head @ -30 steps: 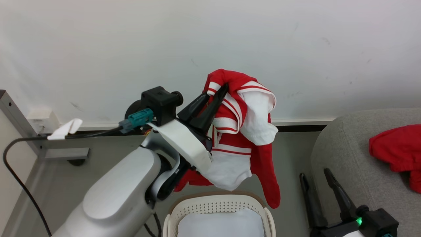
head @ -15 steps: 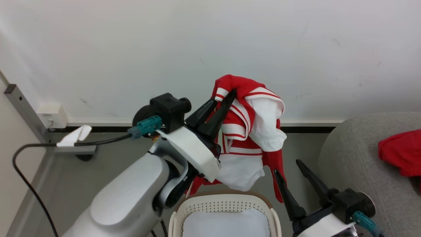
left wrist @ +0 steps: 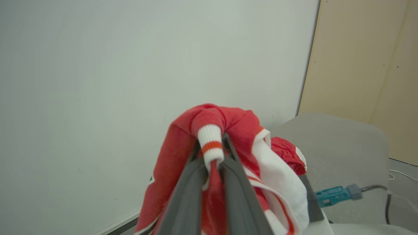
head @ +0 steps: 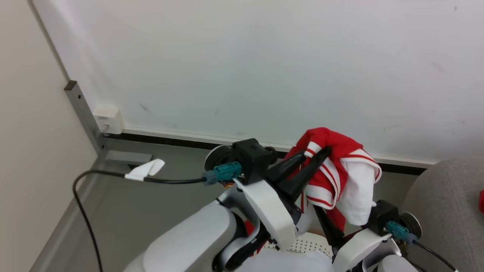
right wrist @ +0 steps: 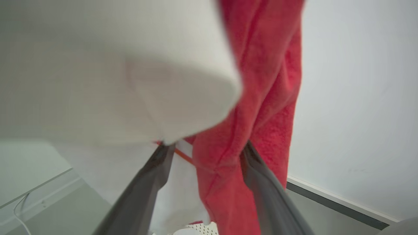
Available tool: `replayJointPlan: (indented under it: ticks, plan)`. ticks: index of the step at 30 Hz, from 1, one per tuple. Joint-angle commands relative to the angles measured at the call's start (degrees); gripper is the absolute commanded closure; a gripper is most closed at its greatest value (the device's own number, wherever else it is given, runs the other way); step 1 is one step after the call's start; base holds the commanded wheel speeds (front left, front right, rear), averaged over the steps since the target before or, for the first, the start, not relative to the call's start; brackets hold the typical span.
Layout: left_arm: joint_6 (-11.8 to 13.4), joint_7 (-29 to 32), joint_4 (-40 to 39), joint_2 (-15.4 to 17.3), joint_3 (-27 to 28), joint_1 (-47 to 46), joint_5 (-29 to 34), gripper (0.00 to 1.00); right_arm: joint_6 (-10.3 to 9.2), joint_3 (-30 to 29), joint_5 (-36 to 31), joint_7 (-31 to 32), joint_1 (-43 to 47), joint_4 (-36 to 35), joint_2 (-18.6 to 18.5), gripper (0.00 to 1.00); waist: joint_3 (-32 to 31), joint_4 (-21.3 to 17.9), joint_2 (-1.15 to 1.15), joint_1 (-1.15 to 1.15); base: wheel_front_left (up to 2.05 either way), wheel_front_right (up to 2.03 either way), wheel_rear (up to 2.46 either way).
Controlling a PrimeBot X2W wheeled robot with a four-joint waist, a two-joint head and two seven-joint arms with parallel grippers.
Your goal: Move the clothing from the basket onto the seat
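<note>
Red clothing (head: 342, 166) tight in left claw (head: 317, 152)

Soft, even indoor light is washing over everything, and the wall (left wrist: 98, 81) beyond the left gripper (left wrist: 211, 143) is glowing a flat, pale grey-green. That gripper's fingers (left wrist: 183, 202) are blurring close to the lens, while the clothing (left wrist: 241, 127) at their tips is reading crisp. Just above the right gripper (right wrist: 206, 146), the clothing's white fold is smearing badly out of focus, while the red cloth between its fingers is showing sharp nap. Straight edges far to the left gripper's side are leaning with wide-angle distortion.
</note>
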Motion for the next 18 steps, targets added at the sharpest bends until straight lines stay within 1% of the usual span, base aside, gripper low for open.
replayJointPlan:
  ticks: [1, 2, 3, 4, 5, 6, 11, 18]
  plan:
    - [-0.17, 0.14, -0.27, -0.07, -0.08, 0.69, -0.10, 1.00, -0.14, 0.03, 0.59, -0.50, -1.04, 0.51, -0.20, 0.00, -0.43, 1.16, 0.00, 0.00, 0.00, 0.00, 0.00]
    - [-0.27, 0.30, -0.47, -0.23, -0.44, 0.77, -0.18, 1.00, -0.15, 0.37, 0.89, -0.54, -1.64, 1.64, -0.17, 0.00, -0.53, 1.60, 0.00, 0.00, 0.00, 0.00, 0.00]
    - [-0.41, 0.61, -0.72, -0.42, -0.79, 0.84, -0.25, 1.00, -0.14, 0.80, 1.10, -0.91, -2.29, 2.57, -0.26, 0.13, -0.62, 2.01, 0.00, 0.00, 0.00, 0.00, 0.00]
    - [-0.43, 0.73, -0.95, -0.59, -1.05, 0.89, -0.32, 1.00, -0.14, 1.20, 1.50, -1.38, -2.93, 3.36, -0.30, 0.51, -0.71, 2.36, 0.00, 0.00, 0.00, 0.00, 0.00]
    - [-0.48, 0.95, -1.20, -0.72, -1.23, 0.85, -0.41, 1.00, -0.15, 1.47, 1.91, -1.83, -3.52, 4.23, -0.49, 0.81, -0.76, 2.69, 0.00, 0.00, 0.00, 0.00, 0.00]
    - [-0.51, 1.17, -1.34, -0.75, -1.34, 0.82, -0.51, 1.00, -0.14, 1.95, 2.10, -2.26, -4.08, 4.95, -0.76, 1.00, -0.79, 2.94, 0.00, 0.00, 0.00, 0.00, 0.00]
    - [-0.06, 1.62, -1.11, 0.03, -1.20, 1.34, -0.99, 1.00, -0.15, 3.39, 4.12, -4.16, -6.00, 7.39, -1.18, 1.00, -0.86, 3.74, 0.00, 0.00, 0.00, 0.00, 0.00]
    - [0.45, 1.10, 0.07, 1.38, -0.01, 1.81, -1.87, 1.00, -0.14, 3.78, 5.90, -5.26, -5.53, 7.28, -1.31, 1.00, -0.37, 3.38, 0.00, 0.00, 0.00, 0.00, 0.00]
